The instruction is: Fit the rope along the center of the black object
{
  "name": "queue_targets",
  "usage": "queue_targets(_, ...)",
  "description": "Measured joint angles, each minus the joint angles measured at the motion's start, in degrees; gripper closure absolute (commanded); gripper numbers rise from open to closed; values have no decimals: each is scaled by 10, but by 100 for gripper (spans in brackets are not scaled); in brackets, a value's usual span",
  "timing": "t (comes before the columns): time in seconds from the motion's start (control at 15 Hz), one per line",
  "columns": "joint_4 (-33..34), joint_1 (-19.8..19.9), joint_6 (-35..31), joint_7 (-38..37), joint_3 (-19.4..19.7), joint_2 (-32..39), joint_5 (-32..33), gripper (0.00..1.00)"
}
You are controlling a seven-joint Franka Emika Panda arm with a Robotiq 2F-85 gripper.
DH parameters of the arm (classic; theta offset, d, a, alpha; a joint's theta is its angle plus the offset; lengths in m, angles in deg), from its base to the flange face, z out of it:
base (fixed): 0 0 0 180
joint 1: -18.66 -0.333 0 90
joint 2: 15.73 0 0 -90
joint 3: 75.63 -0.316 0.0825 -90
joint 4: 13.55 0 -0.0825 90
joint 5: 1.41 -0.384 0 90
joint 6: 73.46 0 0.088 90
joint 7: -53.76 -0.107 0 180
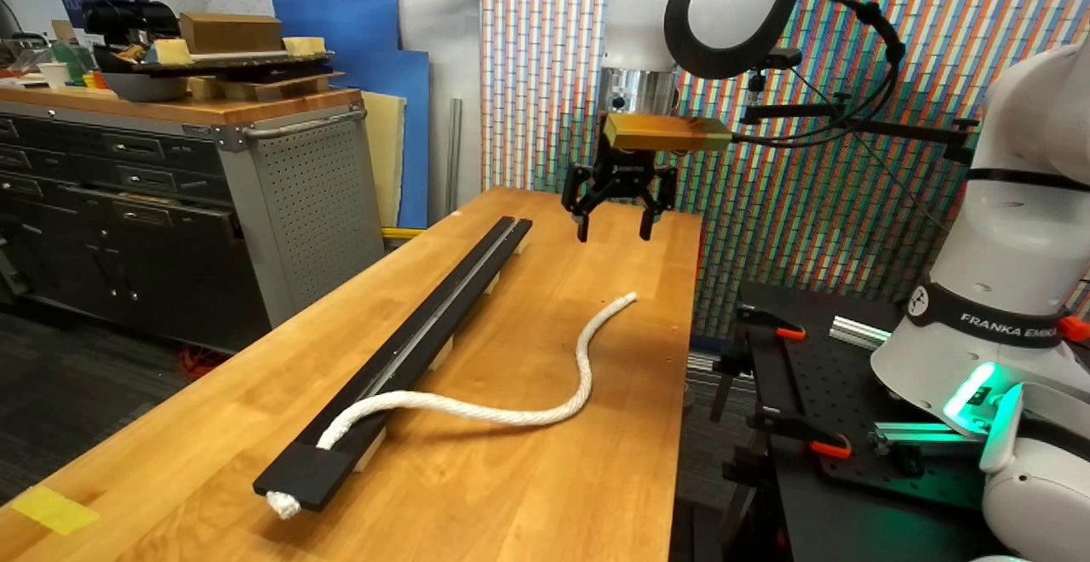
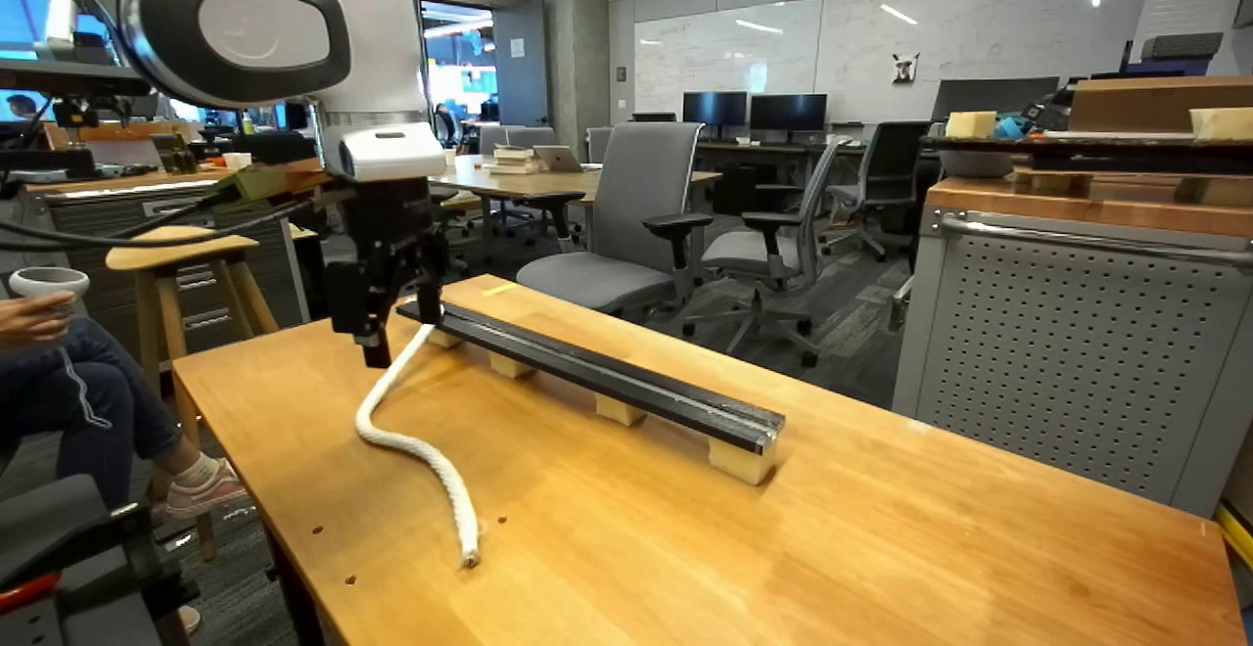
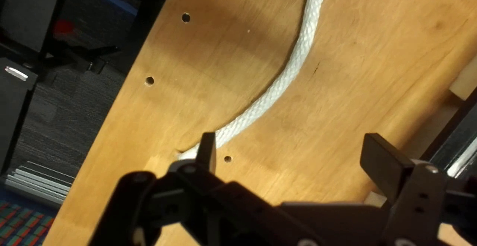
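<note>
One white braided rope — a loose S — lies beside the single straight, grooved black rail and bends over one end, where it seems to pass beneath a flat cap; its lumpy tip sticks out beyond. Four pale blocks prop the rail. My pincer hangs on the rope's side of the rail, two fingers spread wide above the wooden table.
</note>
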Motion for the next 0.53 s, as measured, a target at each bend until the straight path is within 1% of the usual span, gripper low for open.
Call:
queue_targets(0.27, 7, 0, -19, -14, 25, 30, 5, 0)
queue_targets(0.53, 17, 0, -60, -20, 58, 63, 5, 0)
